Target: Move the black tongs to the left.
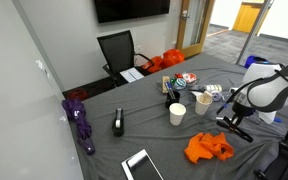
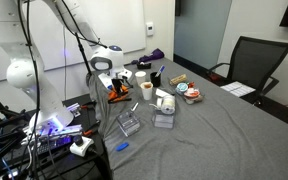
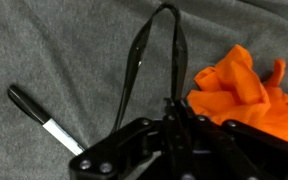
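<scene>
Your gripper (image 3: 172, 108) sat low over the grey-covered worktop (image 3: 64, 50). In the wrist view its fingers were drawn together on one arm of the black tongs (image 3: 134, 65), close to that arm's free end. The other arm of the tongs ran down beside the gripper body, outside the fingers. The joined, looped end of the tongs pointed away from the wrist, towards the top of that view. You could not tell from the pictures whether the tongs were resting on the cloth or lifted just off it.

An orange cloth (image 3: 239, 85) lay bunched just beside the tongs on one side. On the other side, apart from them, a pen (image 3: 29, 103) with a black cap and white barrel lay at a slant.

In an exterior view the gripper (image 1: 229, 118) hung near the worktop's edge, with the orange cloth (image 1: 206, 148) close beside it. A paper cup (image 1: 177, 113) stood nearer the middle, and a black tape dispenser with a roll of tape stood well apart beyond it. In that view the tongs could be seen under the gripper.
</scene>
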`<state>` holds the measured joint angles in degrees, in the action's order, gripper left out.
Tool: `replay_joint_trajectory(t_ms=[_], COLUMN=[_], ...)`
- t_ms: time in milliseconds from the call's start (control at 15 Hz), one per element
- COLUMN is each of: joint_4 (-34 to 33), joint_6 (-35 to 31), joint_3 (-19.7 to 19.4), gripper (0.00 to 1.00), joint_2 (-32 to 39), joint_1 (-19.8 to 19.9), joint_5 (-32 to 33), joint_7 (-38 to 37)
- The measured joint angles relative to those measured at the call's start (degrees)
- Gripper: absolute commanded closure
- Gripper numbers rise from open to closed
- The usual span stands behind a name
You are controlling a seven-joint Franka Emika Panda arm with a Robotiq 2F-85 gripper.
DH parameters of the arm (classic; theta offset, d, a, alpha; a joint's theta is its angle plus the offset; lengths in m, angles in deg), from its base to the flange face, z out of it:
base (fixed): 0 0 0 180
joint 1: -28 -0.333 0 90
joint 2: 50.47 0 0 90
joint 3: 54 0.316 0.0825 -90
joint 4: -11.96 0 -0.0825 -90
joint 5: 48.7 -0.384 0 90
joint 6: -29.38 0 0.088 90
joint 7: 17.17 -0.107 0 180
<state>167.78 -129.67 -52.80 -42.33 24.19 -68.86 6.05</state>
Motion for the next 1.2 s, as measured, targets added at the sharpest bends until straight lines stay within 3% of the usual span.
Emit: replay_joint_trajectory(t_ms=[467, 533, 600, 733, 1200], joint_4=[-1.3, -1.3, -1.3, -1.3, -1.3], joint_6=[-3.4, -3.8, -4.2, -4.6, 3.5], joint_3=[3.0, 3.6, 4.0, 3.9, 3.1], gripper=[0.98, 0.67, 0.66, 0.53, 0.04], joint_2=[3.1, 3.1, 3.1, 3.3, 1.0], joint_1=[4.6, 5.2, 5.6, 5.7, 6.2], joint_5=[-0.2, -0.6, -0.8, 0.6, 4.5], joint_7=[-1.2, -1.3, -1.7, -4.3, -9.0])
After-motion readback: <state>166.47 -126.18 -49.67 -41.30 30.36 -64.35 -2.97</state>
